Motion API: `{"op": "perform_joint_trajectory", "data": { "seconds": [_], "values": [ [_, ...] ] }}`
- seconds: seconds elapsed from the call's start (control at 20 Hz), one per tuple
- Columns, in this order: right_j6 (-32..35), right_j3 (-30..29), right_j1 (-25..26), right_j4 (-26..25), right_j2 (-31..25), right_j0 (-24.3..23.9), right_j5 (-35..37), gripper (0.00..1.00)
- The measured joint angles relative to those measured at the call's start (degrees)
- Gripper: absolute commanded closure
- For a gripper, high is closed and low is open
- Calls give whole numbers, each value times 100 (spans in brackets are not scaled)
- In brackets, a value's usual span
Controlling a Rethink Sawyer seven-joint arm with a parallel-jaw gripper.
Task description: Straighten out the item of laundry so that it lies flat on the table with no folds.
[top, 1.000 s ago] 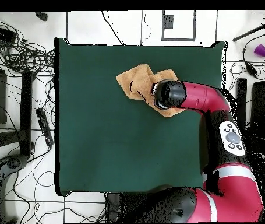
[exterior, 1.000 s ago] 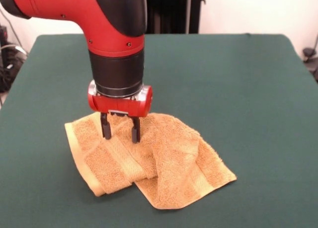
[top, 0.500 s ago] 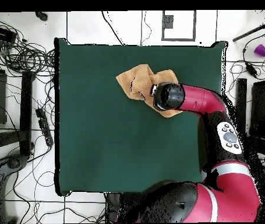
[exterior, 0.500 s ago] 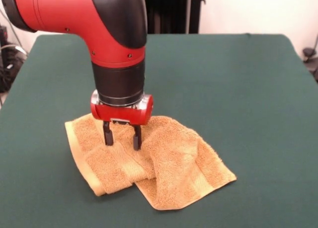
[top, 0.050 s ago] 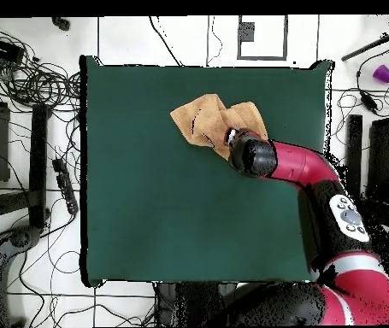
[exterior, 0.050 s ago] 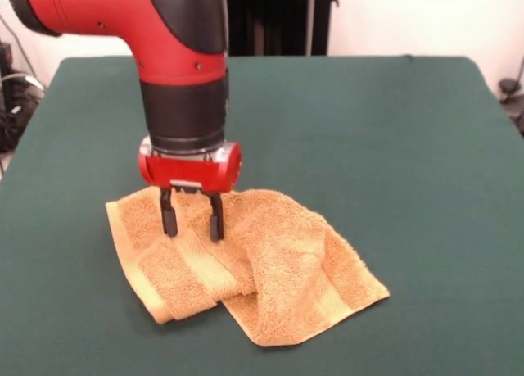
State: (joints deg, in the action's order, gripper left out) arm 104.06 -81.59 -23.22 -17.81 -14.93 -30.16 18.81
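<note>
The orange-yellow towel [exterior, 0.050 s ago: 246,265] is seen lying crumpled and folded on the green bench [exterior, 0.050 s ago: 393,147]. The end effector [exterior, 0.050 s ago: 192,224] is held open above it, with nothing gripped.

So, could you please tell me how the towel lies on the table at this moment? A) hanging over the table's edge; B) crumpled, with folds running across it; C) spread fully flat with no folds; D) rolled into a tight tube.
B: the towel lies bunched on the table, with a raised fold down its middle and one end doubled over, well inside the edges, while the open gripper stands over it.
</note>
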Motion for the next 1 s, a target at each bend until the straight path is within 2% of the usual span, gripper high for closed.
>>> {"op": "perform_joint_trajectory", "data": {
  "seconds": [0.55,0.8,1.0],
  "values": [
    [0,-1388,-961,-422,-359,-932,-498,0],
    [0,-1902,-1379,-708,-360,-1024,-939,0],
    [0,-2063,-1514,-798,-368,-1000,-1076,0]
  ]
}}
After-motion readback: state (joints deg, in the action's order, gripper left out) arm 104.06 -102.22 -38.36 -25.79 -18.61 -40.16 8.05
